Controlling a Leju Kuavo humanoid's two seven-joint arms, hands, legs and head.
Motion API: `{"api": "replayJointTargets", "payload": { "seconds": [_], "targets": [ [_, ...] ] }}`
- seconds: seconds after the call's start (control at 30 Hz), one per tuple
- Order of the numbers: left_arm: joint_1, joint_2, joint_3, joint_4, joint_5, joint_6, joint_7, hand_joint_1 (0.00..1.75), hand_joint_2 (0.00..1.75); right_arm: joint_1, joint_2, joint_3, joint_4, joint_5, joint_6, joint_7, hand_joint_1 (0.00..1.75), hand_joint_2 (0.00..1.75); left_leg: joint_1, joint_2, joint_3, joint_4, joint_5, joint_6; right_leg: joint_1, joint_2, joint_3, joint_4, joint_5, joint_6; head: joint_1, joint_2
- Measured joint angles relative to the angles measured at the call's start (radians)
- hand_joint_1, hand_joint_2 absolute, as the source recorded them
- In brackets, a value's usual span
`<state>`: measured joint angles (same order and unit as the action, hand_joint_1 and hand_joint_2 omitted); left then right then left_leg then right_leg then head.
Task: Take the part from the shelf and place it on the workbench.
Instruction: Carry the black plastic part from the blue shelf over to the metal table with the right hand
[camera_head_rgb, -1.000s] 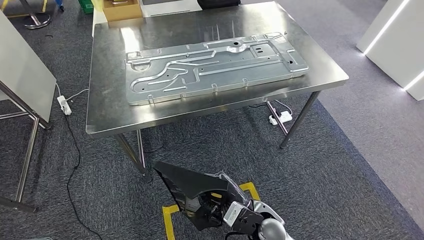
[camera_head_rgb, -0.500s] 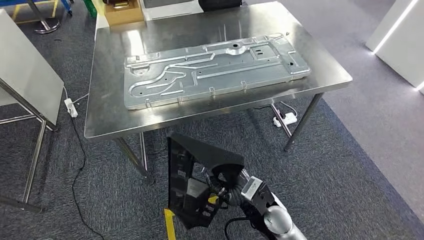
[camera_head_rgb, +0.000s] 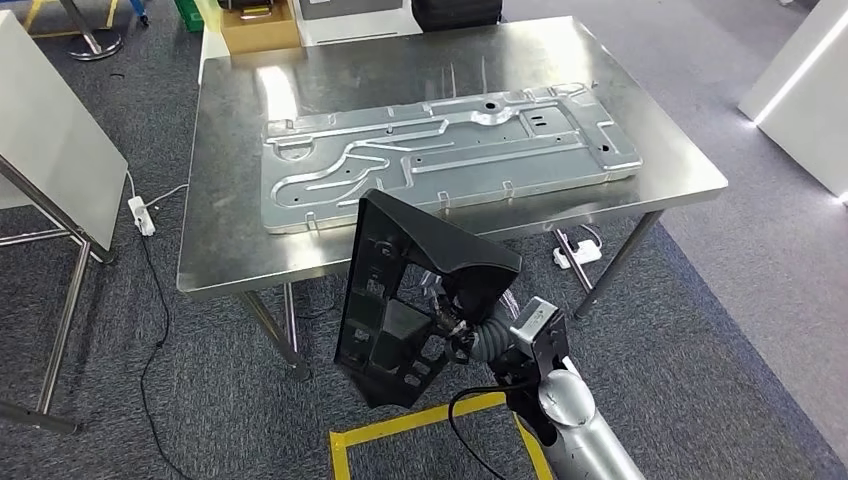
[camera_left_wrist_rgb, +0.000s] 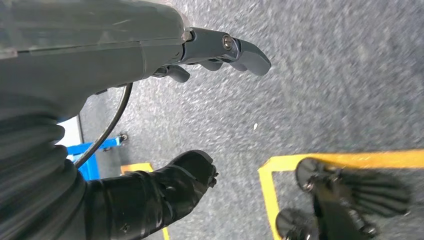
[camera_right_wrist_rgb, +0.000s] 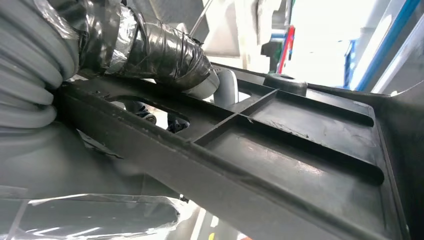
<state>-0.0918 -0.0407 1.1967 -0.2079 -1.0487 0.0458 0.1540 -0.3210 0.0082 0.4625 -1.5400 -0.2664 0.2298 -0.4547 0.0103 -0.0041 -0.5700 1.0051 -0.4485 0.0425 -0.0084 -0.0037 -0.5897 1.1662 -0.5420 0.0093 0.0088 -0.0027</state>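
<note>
A: Entry. Step in hand: carry. The black part (camera_head_rgb: 400, 300) is off the shelf and held by the right hand (camera_head_rgb: 455, 325), which grips it through an opening in the ribbed underside; in the right wrist view the taped fingers (camera_right_wrist_rgb: 160, 50) wrap a rib of the part (camera_right_wrist_rgb: 280, 150).

B: Position relative to the workbench (camera_head_rgb: 230, 250)?

A: In the head view the part is raised, standing roughly on edge, its top corner overlapping the bench's near edge. Whether it is over the bench or just short of it, I cannot tell.

B: Bench surface?

A: A large stamped metal panel (camera_head_rgb: 450, 155) takes up most of the middle. A bare strip runs along the near edge and at the left end.

B: Left hand?

A: The left hand (camera_left_wrist_rgb: 200, 110) hangs over the carpet (camera_left_wrist_rgb: 325, 75), fingers apart, holding nothing.

B: Next move?

A: My judgement: reach forward, tip the part flat, and lower it onto the bare strip, clear of the panel, before the fingers let go. The overhang at the edge is the risk.
</note>
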Motion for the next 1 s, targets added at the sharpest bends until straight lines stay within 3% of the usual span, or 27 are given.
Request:
{"api": "replayJointTargets", "payload": {
  "seconds": [0.07, 0.1, 0.13, 0.17, 0.23, 0.3, 0.4, 0.57, 0.6, 0.67, 0.7, 0.73, 0.83, 0.87, 0.9, 1.0],
  "targets": [
    [-0.002, 0.0, 0.0, 0.0, 0.0, 0.0, 0.0, 0.0, 1.75, -0.003, 0.0, -0.004, 0.0, -0.002, 0.002, 0.0, 1.73, 1.75, -0.001, -0.003, 0.013, 0.0, -0.014, 0.004, -0.001, 0.001, -0.088, 0.116, -0.045, 0.005, 0.0, 0.0],
    [-0.001, 0.0, 0.0, 0.0, 0.0, 0.0, 0.0, 0.0, 1.75, -0.003, 0.0, -0.006, 0.001, -0.003, 0.003, 0.001, 1.73, 1.75, -0.001, -0.004, 0.022, 0.0, -0.022, 0.004, -0.002, 0.001, -0.12, 0.143, -0.055, 0.006, 0.0, 0.0],
    [0.0, 0.0, 0.0, 0.0, 0.0, 0.0, 0.0, 0.0, 1.75, -0.002, 0.0, -0.007, 0.002, -0.003, 0.005, 0.001, 1.73, 1.75, -0.001, -0.006, 0.034, 0.001, -0.031, 0.002, -0.003, 0.001, -0.135, 0.136, -0.046, 0.007, 0.0, 0.0],
    [0.001, 0.0, 0.0, 0.0, 0.0, 0.0, 0.0, 0.0, 1.75, -0.003, 0.0, -0.007, 0.003, -0.004, 0.006, 0.002, 1.73, 1.75, -0.001, -0.008, 0.048, 0.001, -0.041, 0.0, -0.004, 0.001, -0.133, 0.096, -0.016, 0.006, 0.0, 0.0],
    [0.001, 0.0, 0.0, 0.0, -0.001, -0.001, 0.0, 0.0, 1.75, -0.007, 0.0, -0.01, 0.004, -0.01, 0.009, 0.002, 1.73, 1.75, -0.002, -0.01, 0.075, 0.002, -0.065, -0.007, -0.002, 0.001, -0.105, -0.033, 0.085, 0.0, 0.0, 0.0],
    [-0.003, -0.001, 0.0, 0.0, -0.002, -0.002, 0.0, 0.0, 1.75, -0.018, 0.001, -0.014, 0.005, -0.02, 0.01, 0.004, 1.73, 1.75, -0.004, -0.012, 0.088, 0.0, -0.084, -0.019, 0.002, 0.002, -0.086, -0.11, 0.139, -0.009, 0.001, 0.0],
    [-0.005, -0.001, -0.001, 0.0, -0.01, -0.002, 0.002, 0.0, 1.75, -0.052, 0.006, -0.027, 0.005, -0.039, 0.007, 0.018, 1.73, 1.75, -0.005, -0.012, 0.1, 0.007, -0.084, -0.037, 0.004, 0.008, -0.068, -0.125, 0.134, -0.025, 0.001, 0.0],
    [-0.006, -0.001, -0.001, 0.0, -0.014, -0.003, 0.003, 0.0, 1.75, -0.078, 0.01, -0.035, 0.006, -0.048, 0.005, 0.029, 1.73, 1.75, -0.002, -0.01, 0.096, 0.028, -0.084, -0.042, 0.0, 0.01, -0.053, -0.131, 0.13, -0.033, 0.001, 0.0],
    [-0.006, -0.001, -0.001, 0.0, -0.015, -0.004, 0.004, 0.0, 1.75, -0.09, 0.011, -0.037, 0.006, -0.051, 0.004, 0.033, 1.73, 1.75, -0.001, -0.008, 0.084, 0.053, -0.085, -0.043, 0.0, 0.01, -0.048, -0.132, 0.127, -0.037, 0.001, 0.0],
    [-0.006, -0.001, -0.003, 0.0, -0.02, -0.005, 0.008, 0.0, 1.75, -0.135, 0.017, -0.051, 0.014, -0.059, -0.001, 0.047, 1.73, 1.75, 0.0, -0.004, -0.016, 0.19, -0.143, -0.049, 0.004, 0.009, -0.017, -0.133, 0.102, -0.047, 0.001, 0.0],
    [-0.005, -0.001, -0.004, 0.0, -0.022, -0.005, 0.009, 0.0, 1.75, -0.155, 0.021, -0.057, 0.019, -0.065, -0.003, 0.053, 1.73, 1.75, 0.0, -0.003, -0.064, 0.236, -0.167, -0.05, 0.006, 0.009, 0.0, -0.133, 0.087, -0.05, 0.001, 0.0],
    [-0.004, -0.001, -0.005, 0.0, -0.023, -0.005, 0.011, 0.0, 1.75, -0.172, 0.024, -0.062, 0.025, -0.072, -0.003, 0.058, 1.73, 1.75, 0.0, -0.003, -0.101, 0.247, -0.173, -0.049, 0.008, 0.01, 0.019, -0.133, 0.072, -0.052, 0.001, 0.0],
    [-0.001, 0.001, -0.009, 0.0, -0.027, -0.005, 0.014, 0.0, 1.75, -0.212, 0.032, -0.068, 0.038, -0.094, -0.003, 0.07, 1.73, 1.75, -0.005, -0.004, -0.083, 0.076, -0.019, -0.032, 0.014, 0.013, 0.049, -0.13, 0.046, -0.047, 0.001, 0.0],
    [-0.002, 0.002, -0.01, 0.0, -0.029, -0.005, 0.015, 0.0, 1.75, -0.231, 0.036, -0.071, 0.044, -0.104, -0.006, 0.081, 1.73, 1.75, -0.009, -0.004, -0.079, 0.044, 0.018, -0.028, 0.016, 0.014, 0.051, -0.127, 0.038, -0.043, 0.002, 0.0],
    [-0.003, 0.003, -0.012, 0.0, -0.031, -0.005, 0.017, 0.0, 1.75, -0.255, 0.04, -0.075, 0.053, -0.115, -0.012, 0.095, 1.73, 1.75, -0.013, -0.005, -0.079, 0.033, 0.035, -0.025, 0.016, 0.016, 0.05, -0.124, 0.032, -0.038, 0.002, 0.0],
    [-0.007, 0.004, -0.022, 0.0, -0.045, -0.005, 0.027, 0.0, 1.75, -0.374, 0.057, -0.111, 0.097, -0.163, -0.047, 0.153, 1.73, 1.75, -0.012, -0.004, -0.071, 0.019, 0.047, -0.015, 0.012, 0.018, 0.042, -0.112, 0.016, -0.024, 0.002, 0.0]
  ]
}}
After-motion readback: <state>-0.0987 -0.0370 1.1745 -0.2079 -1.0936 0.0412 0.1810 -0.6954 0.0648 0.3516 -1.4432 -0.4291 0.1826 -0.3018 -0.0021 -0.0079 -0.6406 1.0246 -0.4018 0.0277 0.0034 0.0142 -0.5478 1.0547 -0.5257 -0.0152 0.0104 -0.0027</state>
